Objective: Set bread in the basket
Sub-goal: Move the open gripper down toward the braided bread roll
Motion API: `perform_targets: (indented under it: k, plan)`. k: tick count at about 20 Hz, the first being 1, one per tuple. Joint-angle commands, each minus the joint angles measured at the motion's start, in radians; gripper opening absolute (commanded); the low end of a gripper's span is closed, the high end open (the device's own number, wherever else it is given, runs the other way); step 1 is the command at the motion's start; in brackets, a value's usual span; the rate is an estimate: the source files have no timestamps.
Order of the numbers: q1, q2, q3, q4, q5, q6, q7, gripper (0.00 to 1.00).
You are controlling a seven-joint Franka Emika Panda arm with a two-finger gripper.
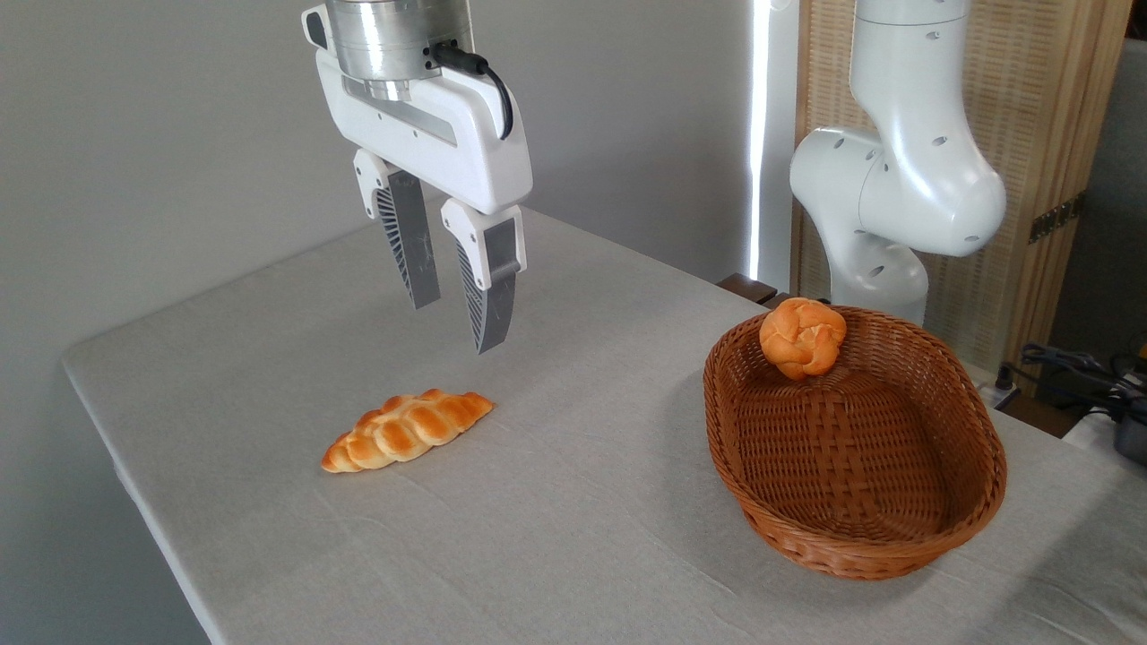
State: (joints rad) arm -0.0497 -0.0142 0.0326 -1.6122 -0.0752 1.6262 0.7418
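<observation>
The bread point(408, 431), a glossy golden-orange braided loaf with pointed ends, lies flat on the grey table left of centre. My gripper point(457, 322) hangs in the air above and slightly behind the loaf, open, with nothing between its grey fingers point(491, 305). It does not touch the loaf. The basket point(977, 502), an oval brown woven wicker one with low sloping sides, stands on the table to the right, well apart from the loaf.
A small round orange knot-shaped bun point(803, 337) rests against the basket's far inner wall. The white arm base point(896, 197) rises behind the basket. The table's left edge point(99, 421) runs close to the loaf. Cables lie at far right.
</observation>
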Motion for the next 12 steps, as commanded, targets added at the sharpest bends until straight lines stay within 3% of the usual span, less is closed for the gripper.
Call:
perform_targets:
  k: [1, 12]
  plan:
    - [0.007, 0.002, 0.009, 0.012, 0.009, -0.022, 0.007, 1.00]
    - [0.010, -0.004, 0.009, 0.008, 0.009, -0.019, 0.007, 1.00]
